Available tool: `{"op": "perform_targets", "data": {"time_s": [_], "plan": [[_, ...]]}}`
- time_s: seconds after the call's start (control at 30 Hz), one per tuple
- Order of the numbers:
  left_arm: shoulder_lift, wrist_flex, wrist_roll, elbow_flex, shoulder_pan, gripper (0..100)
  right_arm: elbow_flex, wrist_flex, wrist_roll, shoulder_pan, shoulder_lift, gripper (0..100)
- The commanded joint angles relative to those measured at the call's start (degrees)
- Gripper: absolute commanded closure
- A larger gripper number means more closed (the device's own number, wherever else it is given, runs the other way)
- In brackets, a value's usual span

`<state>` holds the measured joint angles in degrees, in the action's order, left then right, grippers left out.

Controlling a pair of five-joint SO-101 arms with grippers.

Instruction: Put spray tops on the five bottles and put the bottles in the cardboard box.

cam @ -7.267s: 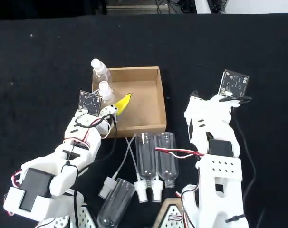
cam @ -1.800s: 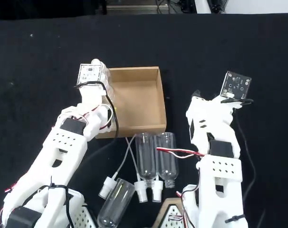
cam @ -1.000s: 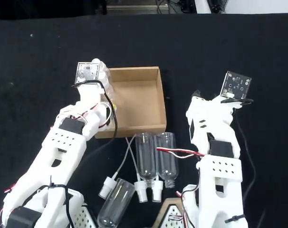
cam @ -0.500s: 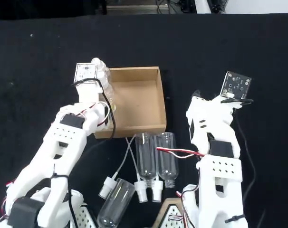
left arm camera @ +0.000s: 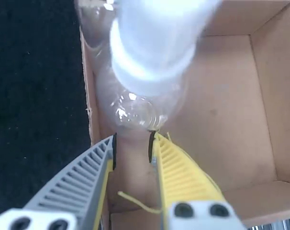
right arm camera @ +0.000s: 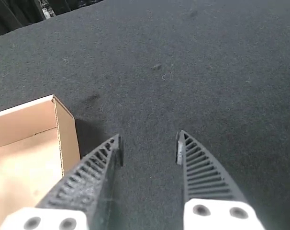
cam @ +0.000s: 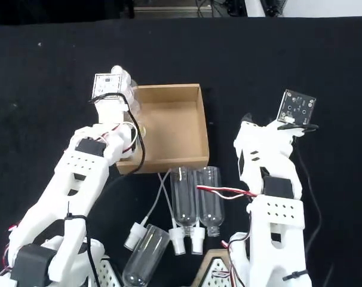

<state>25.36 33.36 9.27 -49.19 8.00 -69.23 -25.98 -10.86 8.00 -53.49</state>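
The left gripper point(left arm camera: 131, 140) is over the cardboard box point(left arm camera: 231, 110), along the box's left wall. Its grey and yellow fingers point(left arm camera: 183, 177) stand a narrow gap apart with nothing pinched between them. A clear spray bottle point(left arm camera: 145, 96) stands upright in the box just beyond the fingertips. Its lower body is right at the tips and is wider than the gap, and its white spray top point(left arm camera: 154, 38) is farther out past them. A second bottle point(left arm camera: 90, 24) stands beyond the grey finger's side, against the box wall. A thin yellow strand point(left arm camera: 135, 203) lies on the box floor between the two fingers, back toward the palm.

The right gripper point(right arm camera: 149, 139) hangs over the black table point(right arm camera: 207, 72) with its dark fingers point(right arm camera: 202, 167) partly open and nothing between them. A corner of the box point(right arm camera: 20, 143) is just outside one finger, and bare cloth lies ahead of the tips.

In the high view, three more bottles lie on the table outside the box point(cam: 175, 119), well away from both sets of fingers. Two point(cam: 184, 200) point(cam: 209, 197) lie side by side, touching, just in front of the box's near wall. The third bottle point(cam: 144, 257) lies tilted near the left arm's base. There are white spray tops point(cam: 178, 242) at their necks, but I cannot tell whether they are seated.
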Motion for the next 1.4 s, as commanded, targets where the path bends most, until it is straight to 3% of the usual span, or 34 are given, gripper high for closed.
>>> {"op": "perform_targets", "data": {"time_s": [0.0, 0.23, 0.5, 0.7, 1.0, 1.1, 1.27, 1.37], "plan": [[0.9, -0.4, -0.4, 3.0, -0.8, 88, 0.6, 1.4, 0.7, 0.9, -1.4, 82.8], [1.1, 7.3, -0.4, 6.3, -0.9, 88, 0.5, 1.4, 0.7, 0.9, -1.4, 82.8], [1.1, 32.6, -0.8, 23.8, -1.1, 87, 0.5, 1.4, 0.7, 0.9, -1.4, 82.8], [1.1, 48.2, -11.7, 31.3, -1.3, 87, 0.5, 1.4, 0.7, 0.9, -1.4, 82.8], [1.1, 65.1, -22.9, 31.3, 3.4, 87, 0.5, 1.4, 0.7, 0.9, -1.4, 82.8], [1.1, 67.4, -24.8, 30.7, 6.0, 86, 0.5, 1.4, 0.7, 0.9, -1.4, 82.8], [1.1, 67.4, -27.1, 24.5, 13.0, 71, 0.5, 1.1, 0.7, 2.3, -1.5, 82.8], [1.1, 67.3, -27.2, 22.1, 18.0, 71, 1.0, 1.1, 0.6, 5.4, -1.8, 82.8]]}}
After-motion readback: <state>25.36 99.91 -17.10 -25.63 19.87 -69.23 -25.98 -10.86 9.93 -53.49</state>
